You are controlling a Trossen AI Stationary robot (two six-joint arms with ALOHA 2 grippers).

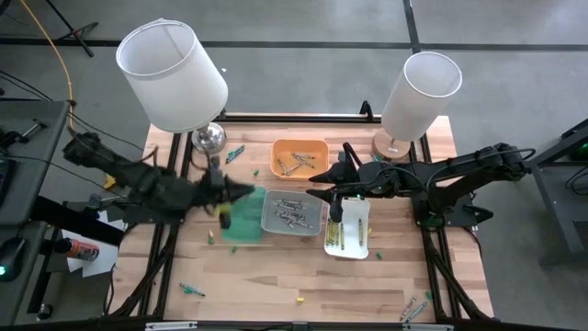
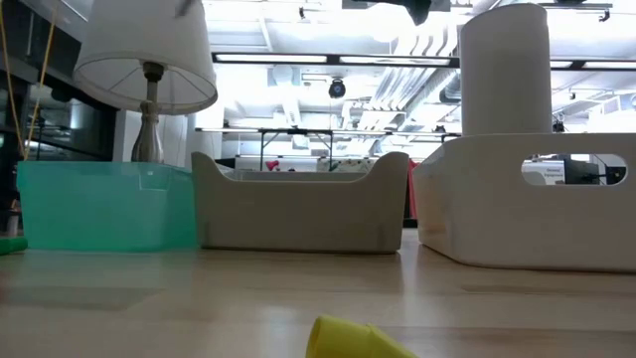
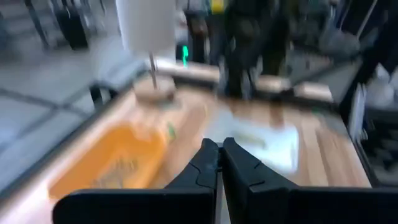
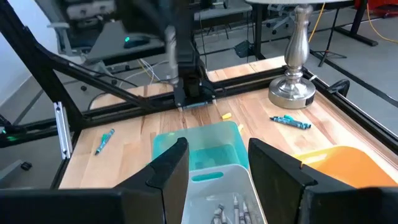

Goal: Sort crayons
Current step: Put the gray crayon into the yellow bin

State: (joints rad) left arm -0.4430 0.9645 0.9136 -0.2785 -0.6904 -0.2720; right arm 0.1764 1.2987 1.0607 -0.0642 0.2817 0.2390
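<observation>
Counter [image 1: 276, 285]: wooden top carrying four plastic trays in a cluster at the middle, with loose crayons scattered toward its edges.
Trays: orange tray [image 1: 299, 157] and grey tray [image 1: 293, 213] each hold grey-wrapped crayons; white tray [image 1: 347, 229] holds yellow ones; green tray [image 1: 244, 219] sits just beside the grey tray.
Left gripper [image 1: 246, 190]: fingers pressed together, nothing seen between them, over the green tray's far edge.
Right gripper [image 1: 335, 215]: fingers standing apart, empty, above the gap between the orange tray and the grey tray.
Loose crayons: blue-green crayons [image 4: 290, 121] lie near the lamp base; green crayon [image 1: 192, 290] near the front left; yellow crayon stub [image 2: 350, 340] near the front edge; more at the front right corner.
Handling: judged light, stiff, brittle wax in paper wrap, apt to roll; best pinched across the middle of the barrel.
Axis: each lies flat, its long axis level with the counter, headings mixed; the blue-green crayons run slantwise to the back edge.
</observation>
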